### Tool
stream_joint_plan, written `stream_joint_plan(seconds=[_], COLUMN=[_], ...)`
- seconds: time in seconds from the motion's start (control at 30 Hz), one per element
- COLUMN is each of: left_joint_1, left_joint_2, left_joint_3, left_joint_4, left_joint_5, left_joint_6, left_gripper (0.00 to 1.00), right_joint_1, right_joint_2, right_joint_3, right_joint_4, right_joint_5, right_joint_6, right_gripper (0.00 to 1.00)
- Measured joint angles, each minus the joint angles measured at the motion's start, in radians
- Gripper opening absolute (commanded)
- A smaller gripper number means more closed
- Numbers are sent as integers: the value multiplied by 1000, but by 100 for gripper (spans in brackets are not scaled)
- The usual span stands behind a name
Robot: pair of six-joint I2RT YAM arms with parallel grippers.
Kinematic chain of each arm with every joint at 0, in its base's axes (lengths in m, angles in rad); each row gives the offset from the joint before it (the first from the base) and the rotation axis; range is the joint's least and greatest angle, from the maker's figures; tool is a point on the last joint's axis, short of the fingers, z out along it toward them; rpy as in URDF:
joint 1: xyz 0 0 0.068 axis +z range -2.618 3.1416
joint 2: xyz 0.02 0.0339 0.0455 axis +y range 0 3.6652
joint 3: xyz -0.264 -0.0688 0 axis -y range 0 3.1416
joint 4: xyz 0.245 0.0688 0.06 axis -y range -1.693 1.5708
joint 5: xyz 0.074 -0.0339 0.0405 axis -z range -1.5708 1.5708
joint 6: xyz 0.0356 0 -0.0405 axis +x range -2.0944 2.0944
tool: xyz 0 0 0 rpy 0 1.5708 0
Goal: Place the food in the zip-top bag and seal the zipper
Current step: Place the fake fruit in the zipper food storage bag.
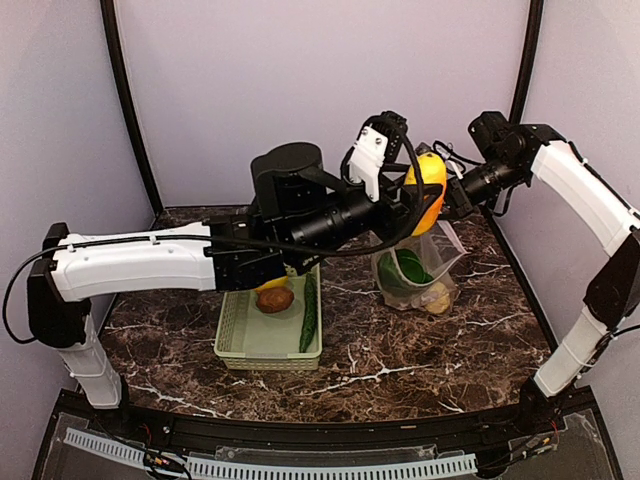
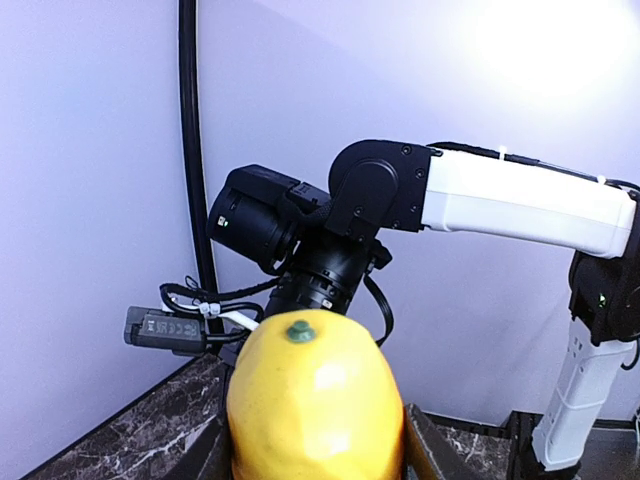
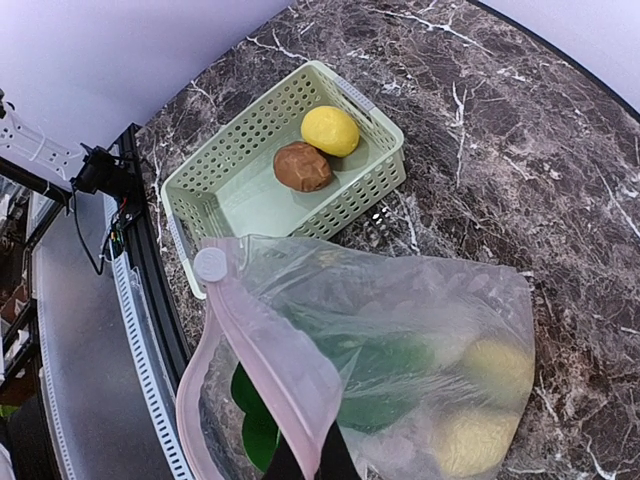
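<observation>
The orange-yellow fruit [image 1: 430, 172] is grasped in the left jaws above the zip-top bag [image 1: 448, 252], whose zipper [image 3: 265, 360] is clenched by the right jaws.

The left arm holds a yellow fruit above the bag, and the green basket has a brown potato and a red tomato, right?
Not quite: beside the brown potato in the green basket lies a yellow lemon, not a red tomato; the right wrist view shows it. The rest stands.

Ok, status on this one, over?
Left gripper shut on orange-yellow fruit near zip-top bag. Right gripper holds zipper edge. Lemon, potato, cucumber in basket. Nothing blocking.
</observation>
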Motion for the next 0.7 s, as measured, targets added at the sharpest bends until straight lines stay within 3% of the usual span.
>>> stream_joint_plan(seconds=[0.33,0.7], left_joint_1=[-19,-22], left_joint_2=[154,270], left_joint_3=[-40,-77], left_joint_4=[382,530], left_joint_5=[-119,-253], left_joint_6=[121,134], left_gripper=[17,13], right_joint_1=[0,0], right_joint_2=[0,0], right_joint_3=[7,11], right_joint_4=[-2,0], right_joint_5=[-24,-37], right_joint_6=[26,58], right_gripper=[0,0])
